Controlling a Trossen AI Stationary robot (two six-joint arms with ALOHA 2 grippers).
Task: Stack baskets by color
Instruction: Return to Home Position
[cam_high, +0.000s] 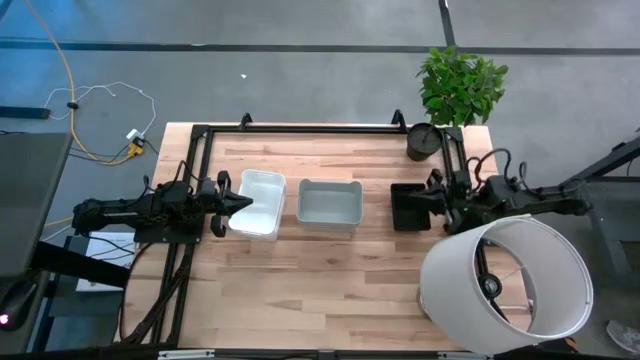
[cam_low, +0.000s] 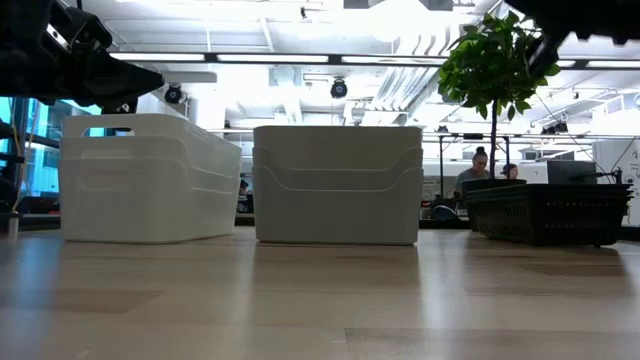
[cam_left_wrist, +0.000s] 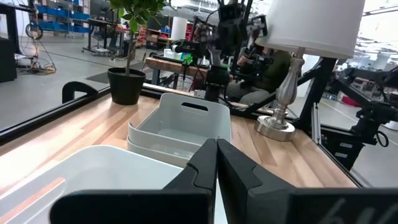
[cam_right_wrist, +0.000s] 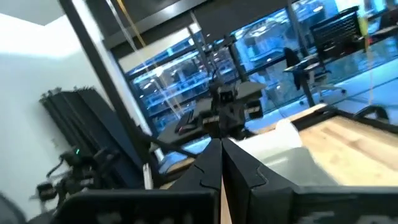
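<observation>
Three stacks of baskets stand in a row on the wooden table: white ones (cam_high: 258, 203) (cam_low: 150, 180) on the left, translucent grey ones (cam_high: 330, 203) (cam_low: 337, 185) (cam_left_wrist: 180, 127) in the middle, and a black slotted one (cam_high: 408, 212) (cam_low: 545, 213) on the right. My left gripper (cam_high: 240, 203) (cam_left_wrist: 216, 168) is shut. It points level over the white stack's left rim (cam_left_wrist: 93, 168) and is clear of it in the low view (cam_low: 140, 80). My right gripper (cam_high: 412, 200) (cam_right_wrist: 221, 163) is shut above the black basket, with nothing between its fingers.
A potted plant (cam_high: 424, 141) (cam_left_wrist: 126, 84) stands at the far right corner. A big white lampshade (cam_high: 510, 285) on a metal lamp base (cam_left_wrist: 277, 124) fills the near right. A black frame (cam_high: 300, 128) runs along the table's far and left edges. Bare wood lies along the near side.
</observation>
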